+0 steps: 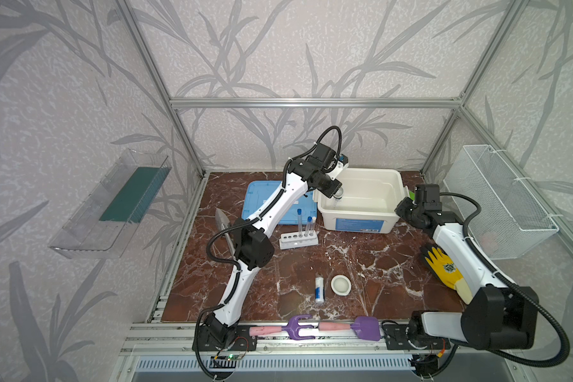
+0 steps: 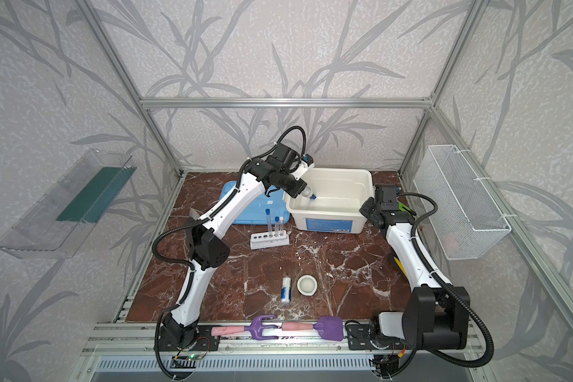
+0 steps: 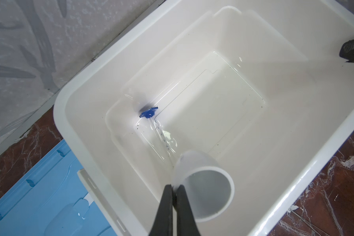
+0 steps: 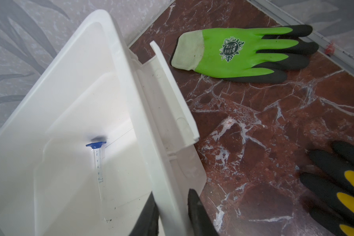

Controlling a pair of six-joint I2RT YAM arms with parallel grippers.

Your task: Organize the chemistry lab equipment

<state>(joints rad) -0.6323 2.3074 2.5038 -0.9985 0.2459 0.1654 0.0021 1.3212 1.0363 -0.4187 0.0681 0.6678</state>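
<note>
Left gripper (image 3: 173, 187) jaws clamp small white cup (image 3: 208, 190) by its rim, cup tilted over white bin (image 3: 102, 77). Graduated tube (image 4: 98, 169) lies on bin floor. Right gripper (image 4: 171, 193) jaws straddle bin wall, cannot tell if gripping. Six-hole rack (image 1: 298, 239), near bin's front, holds three test tubes (image 1: 308, 226).

All around me stands pale grey wallpaper printed with darker grey leaf sprays (image 1: 278, 49), framed by silver aluminium struts (image 1: 311, 102). Below lies a reddish-brown marble-patterned tabletop veined in white (image 1: 295, 264). On the wall to my left hangs a clear plastic shelf (image 1: 80, 231) holding a dark green ribbed panel (image 1: 133, 195) — on my right, a white wire-mesh basket (image 1: 500, 201). A white slotted grille (image 1: 278, 363) runs along the front edge. Light is soft and even.
</note>
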